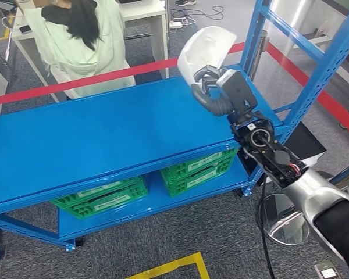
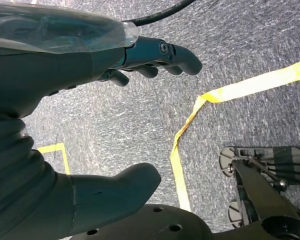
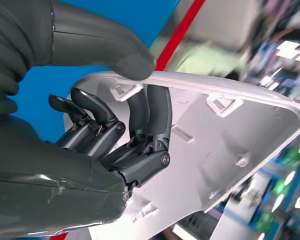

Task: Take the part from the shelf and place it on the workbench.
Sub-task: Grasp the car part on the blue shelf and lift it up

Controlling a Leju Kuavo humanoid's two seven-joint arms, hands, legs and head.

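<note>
White plastic part is pinched at its rim by my right hand, raised over the far right of the blue shelf. I should lift clear of the upright before turning. Left hand hangs spread, holding nothing.

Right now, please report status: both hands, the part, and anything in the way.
Right hand grips white part, held above blue shelf top. Left hand holds nothing, fingers apart. A person is beyond the red tape.
</note>
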